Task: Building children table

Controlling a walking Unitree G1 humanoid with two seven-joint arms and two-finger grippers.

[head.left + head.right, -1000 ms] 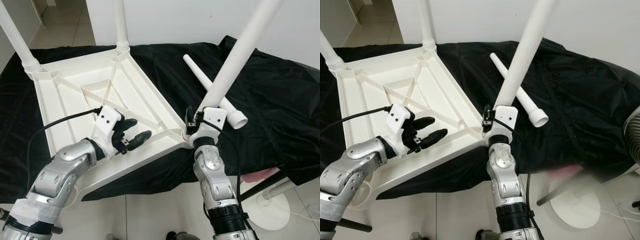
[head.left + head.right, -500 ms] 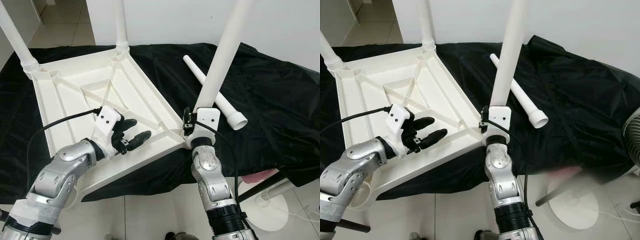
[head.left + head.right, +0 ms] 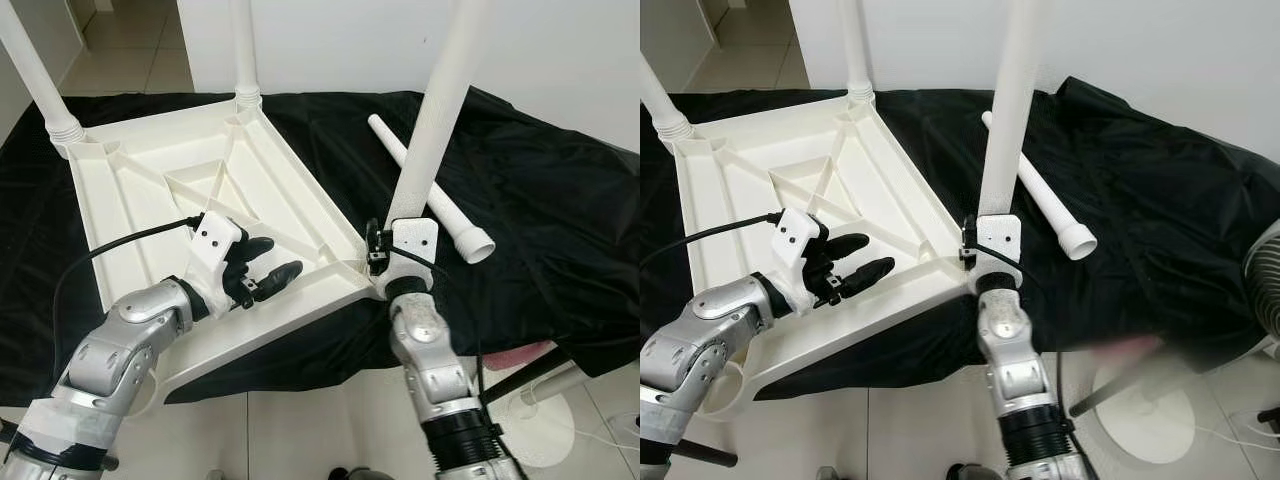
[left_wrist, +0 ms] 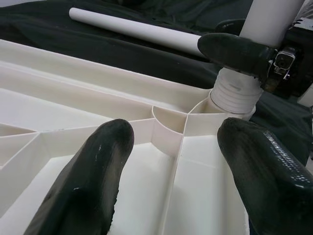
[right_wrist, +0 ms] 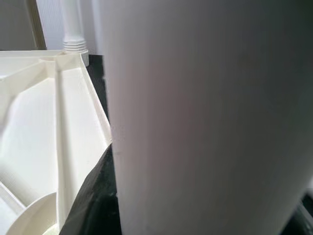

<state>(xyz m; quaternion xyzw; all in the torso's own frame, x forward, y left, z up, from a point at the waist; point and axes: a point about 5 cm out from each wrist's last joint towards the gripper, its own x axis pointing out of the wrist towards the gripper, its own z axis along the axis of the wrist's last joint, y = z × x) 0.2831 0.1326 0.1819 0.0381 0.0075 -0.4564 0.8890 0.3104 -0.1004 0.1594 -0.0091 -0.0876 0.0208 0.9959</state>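
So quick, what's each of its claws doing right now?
Left gripper: open, resting on the upturned tabletop, holding nothing.
Right gripper: shut on the white table leg at the corner socket.

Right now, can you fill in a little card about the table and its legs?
tabletop: white, upside down on black cloth
legs fitted: two at far corners
leg being fitted: at near corner, almost upright, held by right gripper
spare leg: lying on cloth
left gripper: jaws open, on tabletop's underside
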